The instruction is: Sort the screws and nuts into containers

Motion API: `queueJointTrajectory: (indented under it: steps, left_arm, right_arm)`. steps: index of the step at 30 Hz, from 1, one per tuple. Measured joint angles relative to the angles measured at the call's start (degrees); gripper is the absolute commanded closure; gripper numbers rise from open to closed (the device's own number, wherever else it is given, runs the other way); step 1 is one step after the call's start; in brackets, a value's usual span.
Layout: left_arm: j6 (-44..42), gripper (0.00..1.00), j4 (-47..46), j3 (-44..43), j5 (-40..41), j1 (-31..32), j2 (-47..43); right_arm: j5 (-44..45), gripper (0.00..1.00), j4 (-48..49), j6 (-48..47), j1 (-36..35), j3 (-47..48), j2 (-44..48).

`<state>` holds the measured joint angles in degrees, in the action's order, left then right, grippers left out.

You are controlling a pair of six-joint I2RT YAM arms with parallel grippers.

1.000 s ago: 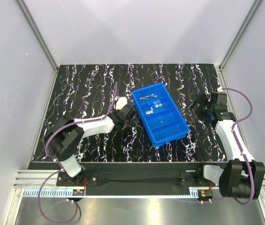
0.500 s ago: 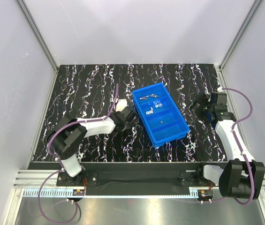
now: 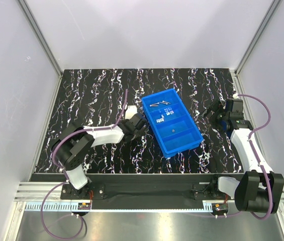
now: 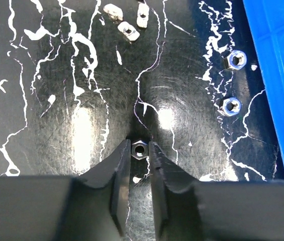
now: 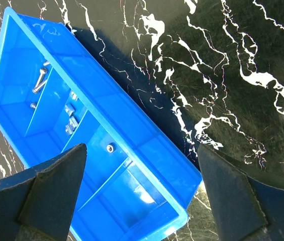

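Note:
The blue tray (image 3: 184, 141) lies slanted at mid-table, also in the right wrist view (image 5: 131, 130). Its far compartment holds a few screws (image 3: 159, 104) (image 5: 40, 80), the second holds square nuts (image 3: 164, 116) (image 5: 70, 118), and the third holds one nut (image 5: 110, 147). My left gripper (image 3: 135, 125) (image 4: 139, 151) is low on the mat just left of the tray, its jaws closed on a hex nut (image 4: 139, 149). My right gripper (image 3: 213, 113) (image 5: 140, 146) is wide open and empty, held right of and above the tray.
Loose on the black marbled mat ahead of the left gripper are two hex nuts (image 4: 234, 61) (image 4: 231, 105) beside the tray wall (image 4: 282, 75), and three square nuts (image 4: 128, 31) farther off. White walls enclose the mat.
The left arm's elbow has shifted slightly right while its gripper stays at the same spot beside the tray. The right arm has not moved.

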<state>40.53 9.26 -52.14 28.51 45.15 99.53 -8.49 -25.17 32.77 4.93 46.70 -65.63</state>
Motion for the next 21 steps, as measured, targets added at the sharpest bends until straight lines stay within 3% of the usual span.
queueJointTrajectory:
  steps: [6, 15, 21]
  left_arm:
    - [-0.2, 0.89, -0.4, 0.3, 0.0, 0.0, -0.2]
    - [-2.9, 0.88, -0.5, 2.2, -2.4, 1.5, -8.1]
    - [-7.3, 0.88, -4.8, -4.1, -5.0, 4.8, -10.2]
  right_arm:
    - [0.0, 0.00, 0.0, 0.0, 0.0, 0.0, 0.0]
    - [0.0, 0.00, 0.0, 0.0, 0.0, 0.0, 0.0]
    - [0.0, 0.00, 0.1, 0.4, 0.0, -0.3, 0.4]
